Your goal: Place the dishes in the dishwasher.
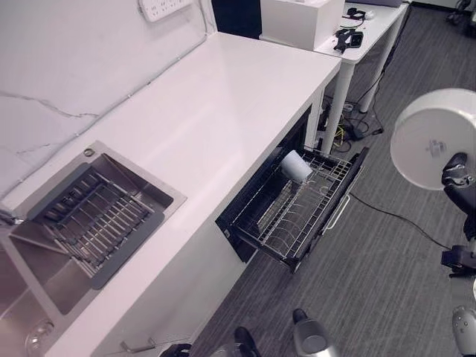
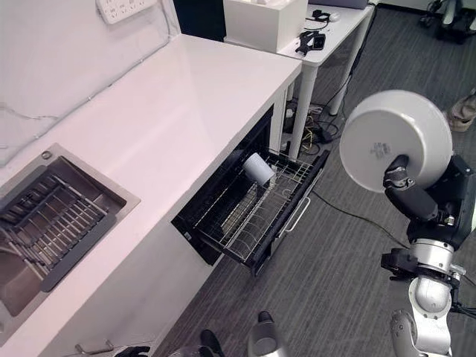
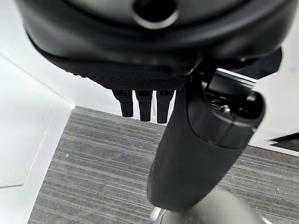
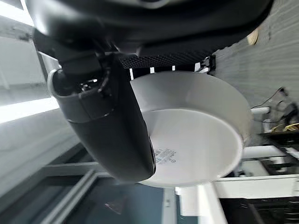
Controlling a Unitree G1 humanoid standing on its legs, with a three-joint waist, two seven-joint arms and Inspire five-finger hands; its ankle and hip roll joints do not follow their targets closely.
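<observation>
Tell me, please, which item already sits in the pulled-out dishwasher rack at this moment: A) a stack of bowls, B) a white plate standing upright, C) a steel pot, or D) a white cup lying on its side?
D: a white cup lies tipped on its side at the back of the wire rack, while the white bowl is held up by the right hand, away from the rack.

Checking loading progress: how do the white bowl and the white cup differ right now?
The bowl is held up on edge in the right hand over the floor; the cup lies tilted in the dishwasher rack. The bowl is wide, the cup narrow and deep. Both are white.
</observation>
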